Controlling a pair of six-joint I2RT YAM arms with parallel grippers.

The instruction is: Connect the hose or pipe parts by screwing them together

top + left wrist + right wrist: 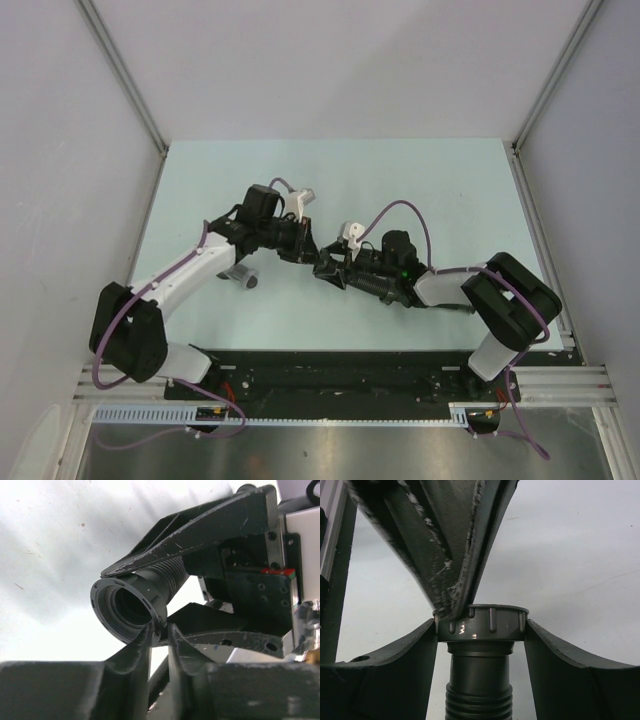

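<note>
The right gripper [481,624] has its fingers pressed against both sides of the collar [492,626] at one end of the black ribbed hose [479,700], holding that open end; the left gripper [160,630] is just starting to open, its tips on either side of the collar's rim. The grey fitting [243,279] lies on the table [420,180] to the left of the collar, apart from it and ungripped; so I judge that no thread has been started; picking up the fitting, lining it up with the collar and turning it on all remain.
</note>
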